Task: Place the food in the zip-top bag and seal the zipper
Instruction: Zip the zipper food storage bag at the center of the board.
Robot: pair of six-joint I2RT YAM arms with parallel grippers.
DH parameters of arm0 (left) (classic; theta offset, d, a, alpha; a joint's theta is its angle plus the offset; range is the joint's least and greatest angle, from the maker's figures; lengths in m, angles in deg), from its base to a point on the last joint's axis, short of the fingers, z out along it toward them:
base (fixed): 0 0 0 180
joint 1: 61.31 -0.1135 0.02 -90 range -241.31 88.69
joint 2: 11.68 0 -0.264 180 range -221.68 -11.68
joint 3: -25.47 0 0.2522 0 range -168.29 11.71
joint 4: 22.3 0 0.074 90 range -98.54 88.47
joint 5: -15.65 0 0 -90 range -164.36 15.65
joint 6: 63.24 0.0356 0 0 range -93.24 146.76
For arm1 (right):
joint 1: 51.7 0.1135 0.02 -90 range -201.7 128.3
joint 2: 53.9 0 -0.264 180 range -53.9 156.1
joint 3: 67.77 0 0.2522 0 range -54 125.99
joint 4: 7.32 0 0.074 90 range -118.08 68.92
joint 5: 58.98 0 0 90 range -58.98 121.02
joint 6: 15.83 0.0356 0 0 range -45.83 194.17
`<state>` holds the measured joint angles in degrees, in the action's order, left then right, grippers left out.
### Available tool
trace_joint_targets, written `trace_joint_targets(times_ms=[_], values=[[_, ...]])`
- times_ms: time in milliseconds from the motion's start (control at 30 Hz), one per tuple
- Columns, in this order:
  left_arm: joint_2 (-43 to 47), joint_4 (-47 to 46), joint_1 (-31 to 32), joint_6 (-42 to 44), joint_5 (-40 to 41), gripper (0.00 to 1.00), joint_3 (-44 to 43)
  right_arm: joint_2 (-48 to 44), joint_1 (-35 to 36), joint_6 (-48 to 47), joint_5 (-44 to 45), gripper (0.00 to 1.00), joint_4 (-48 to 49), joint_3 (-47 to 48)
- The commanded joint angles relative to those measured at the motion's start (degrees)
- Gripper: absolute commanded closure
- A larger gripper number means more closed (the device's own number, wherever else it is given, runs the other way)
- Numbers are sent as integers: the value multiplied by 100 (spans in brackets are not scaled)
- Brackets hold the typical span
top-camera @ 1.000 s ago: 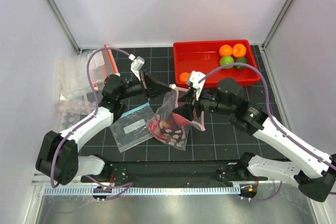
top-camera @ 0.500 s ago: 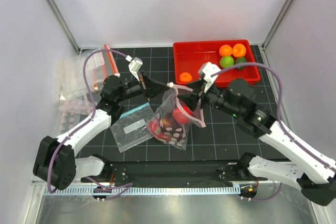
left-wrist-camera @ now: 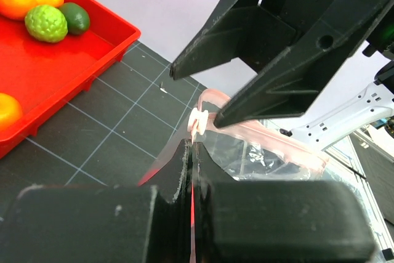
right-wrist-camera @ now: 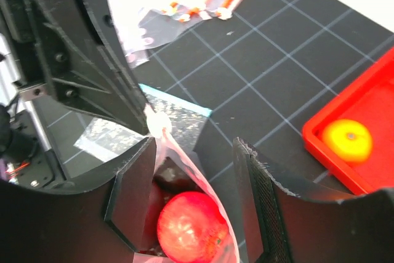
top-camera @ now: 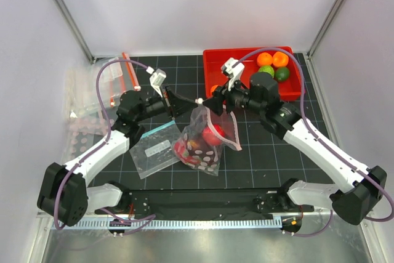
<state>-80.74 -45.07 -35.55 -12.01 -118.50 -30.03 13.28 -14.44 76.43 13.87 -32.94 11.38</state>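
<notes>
Plainly, my left tool (top-camera: pixel 189 101) was pressed together on the top corner of the zip-top bag (top-camera: pixel 206 155). It gripped right behind the small white slider (left-wrist-camera: pixel 198 124) at the end of the zipper (top-camera: pixel 234 141) and held that corner up off the desk (top-camera: pixel 258 152). My right tool (top-camera: pixel 217 103) stood tip to tip with it, jaws spread. The slider and the bag's rim lay between its fingers (right-wrist-camera: pixel 132 195), though I could not tell whether either finger touched the plastic.

From the left tool's pinch the bag sagged down onto the desk, its mouth gaping and the reddish zipper curving away in an open loop. Directly under my right tool, inside the bag, sat the red round fruit (right-wrist-camera: pixel 189 218). The dark grape bunch (top-camera: pixel 196 147) lay against it, deeper in. A pink-red shape (top-camera: pixel 181 149) lay at the bag's bottom end, too veiled by the dotted plastic for me to name.

Beyond the right tool stood the red tray (top-camera: pixel 246 51), with two oranges (top-camera: pixel 273 59) and two green fruits (top-camera: pixel 274 72) at its far end. One more orange (right-wrist-camera: pixel 348 140) was in the corner nearest that tool. Under my left arm a plain clear bag (top-camera: pixel 154 146) with a teal strip lay flat, just beside the dotted one.
</notes>
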Motion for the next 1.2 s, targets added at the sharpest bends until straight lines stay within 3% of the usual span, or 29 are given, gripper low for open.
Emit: trace_joint_targets(times_ms=[0,167,300,500,667,800,900,967,1033,1067,1100,1167], values=[[147,-337,17,-8,-77,100,-1,58,-8,160,-509,41,429,299],[129,-346,17,-26,-95,100,-1,217,-17,178,-1018,44,491,369],[129,-346,8,-17,-86,100,-1,270,-17,187,-1072,61,482,387],[112,-346,8,-26,-77,100,-1,322,-17,266,-1168,99,500,414],[121,-354,8,-26,-77,100,-1,287,-17,336,-1317,99,658,291],[121,-337,8,-9,-104,71,16,261,-25,371,-1326,99,711,255],[112,-337,17,-8,-112,63,16,217,-17,380,-1318,99,755,229],[86,-337,8,-8,-138,66,8,182,-25,398,-1318,99,790,185],[59,-346,8,-17,-182,77,-10,138,-17,398,-1291,99,843,150],[50,-346,17,-17,-183,91,-10,138,-17,407,-1291,99,843,141],[33,-346,17,-17,-165,98,-19,146,-25,398,-1291,99,852,132],[41,-354,8,-35,-165,100,-28,147,-25,407,-1317,99,860,132]])
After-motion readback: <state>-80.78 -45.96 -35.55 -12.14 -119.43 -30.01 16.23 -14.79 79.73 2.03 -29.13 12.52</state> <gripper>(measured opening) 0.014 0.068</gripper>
